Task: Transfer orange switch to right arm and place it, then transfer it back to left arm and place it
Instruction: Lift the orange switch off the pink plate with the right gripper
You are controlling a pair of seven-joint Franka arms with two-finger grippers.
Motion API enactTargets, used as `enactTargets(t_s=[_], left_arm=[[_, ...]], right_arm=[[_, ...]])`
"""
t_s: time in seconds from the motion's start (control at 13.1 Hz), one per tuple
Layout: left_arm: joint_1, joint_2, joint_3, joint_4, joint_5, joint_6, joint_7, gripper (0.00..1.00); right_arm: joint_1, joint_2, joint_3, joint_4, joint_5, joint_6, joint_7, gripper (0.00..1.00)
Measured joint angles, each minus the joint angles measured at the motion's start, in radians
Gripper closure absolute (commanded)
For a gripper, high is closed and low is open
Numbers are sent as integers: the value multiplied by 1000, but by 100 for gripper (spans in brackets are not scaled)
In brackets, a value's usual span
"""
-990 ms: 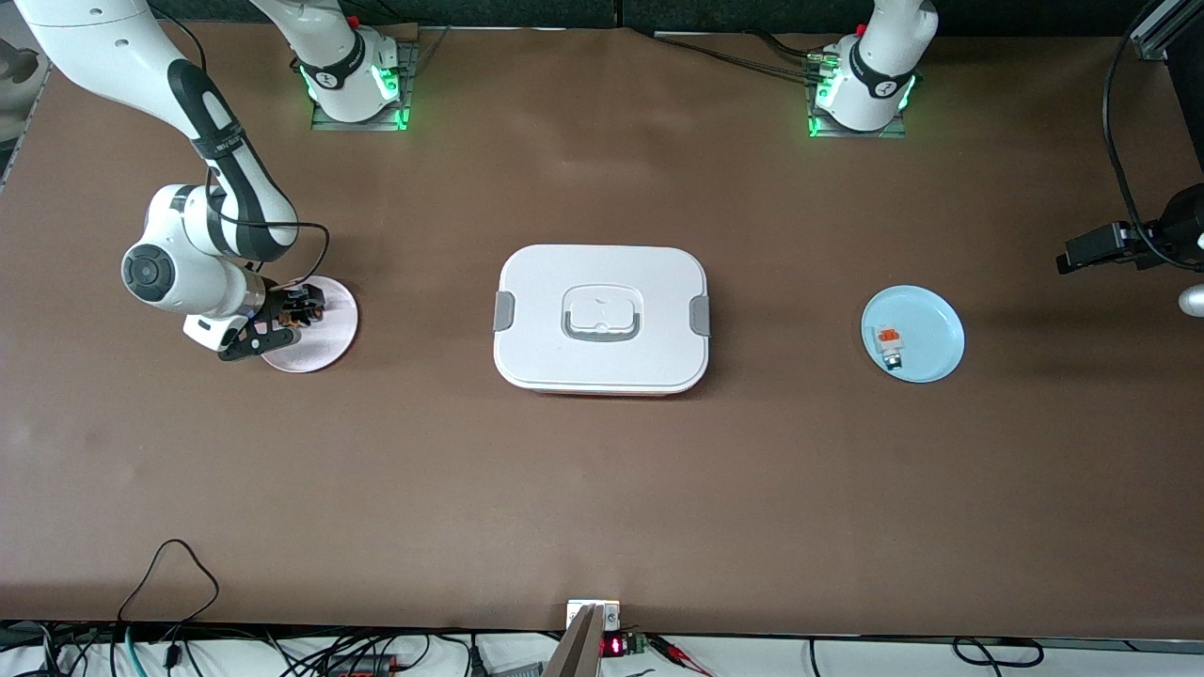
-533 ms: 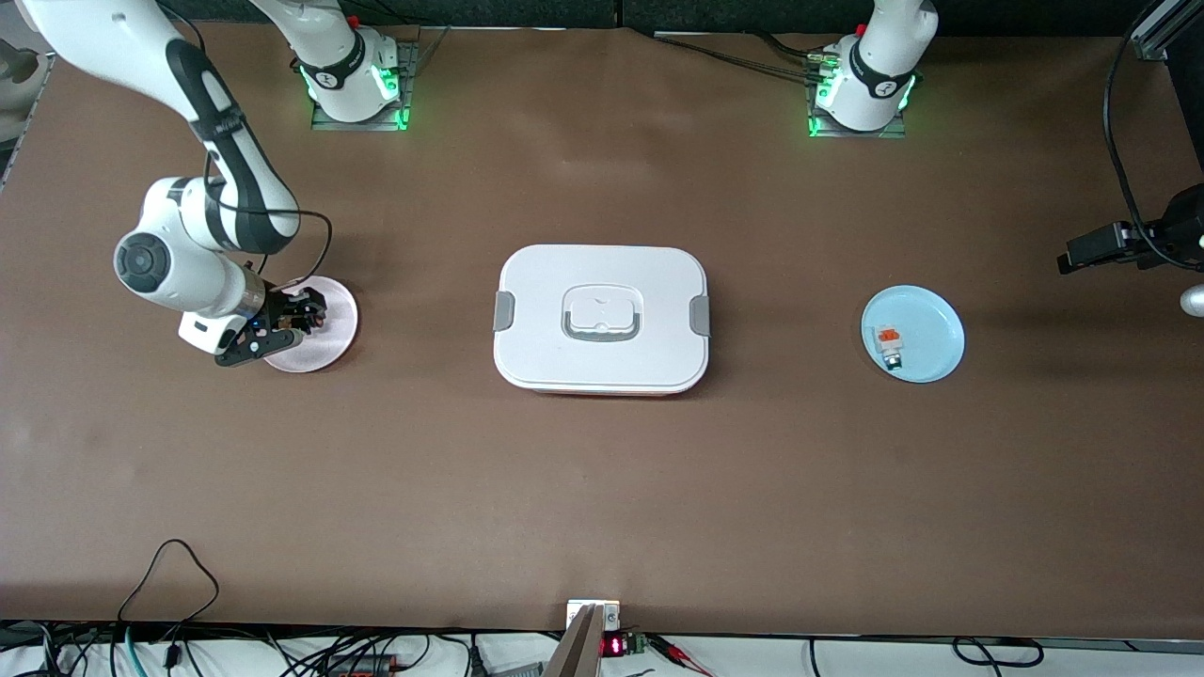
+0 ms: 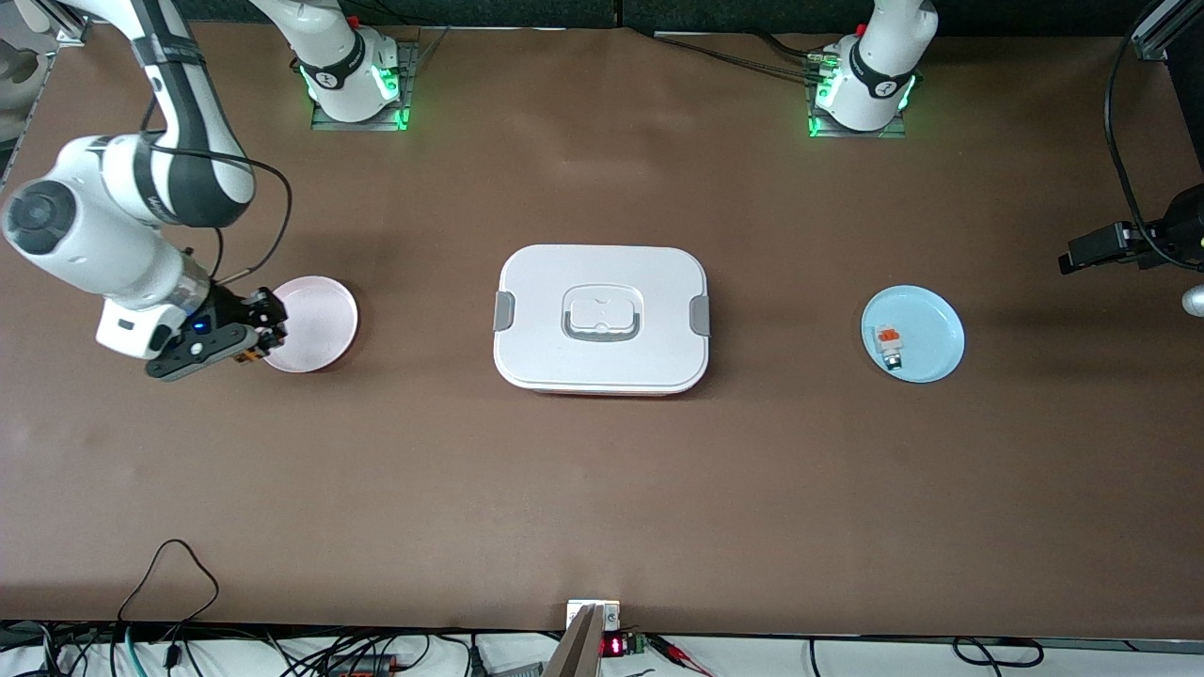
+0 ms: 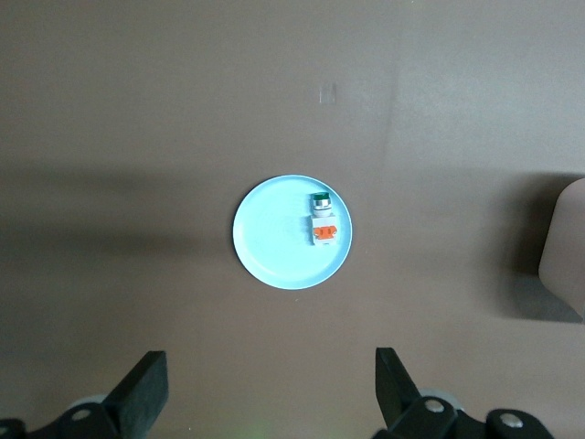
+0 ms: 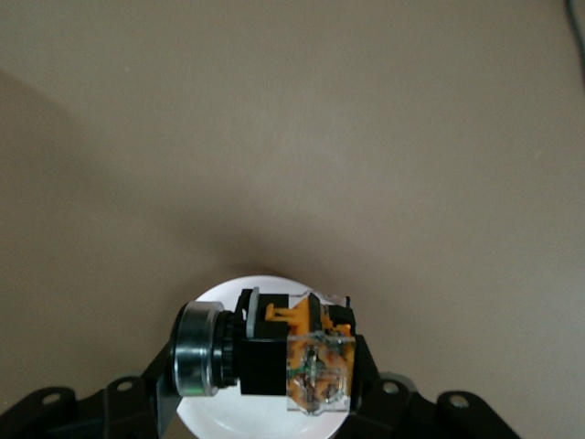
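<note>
Front view: right gripper [image 3: 252,331] hangs over the pink plate [image 3: 315,324] rim, fingers clamped on the orange switch [image 5: 288,352]. Left gripper [image 4: 265,393] waits spread wide above the blue plate [image 4: 274,247]. Box [image 3: 602,318] sits between both plates.

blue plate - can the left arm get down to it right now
Probably yes: the left gripper hangs open above the blue plate, nothing between them. The box sits well aside, mid-table.
</note>
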Motion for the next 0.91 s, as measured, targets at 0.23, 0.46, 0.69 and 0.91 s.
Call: enactTargets(t_s=[0.23,0.46,0.69,0.91], left_arm=[[0,1,0,0,0,0,0,0],[1,7,0,-1,0,0,0,0],[1,15,0,-1,0,-5,0,0],[1,19,0,-1,0,-7,1,0]], right_arm=[[1,-2,33,54,141,-1,-179,76],[1,-3,69,80,313,-1,-360,77],[1,-17,88,88,495,-6,-592,77],[0,-31,90,88,811,-56,-918,77]])
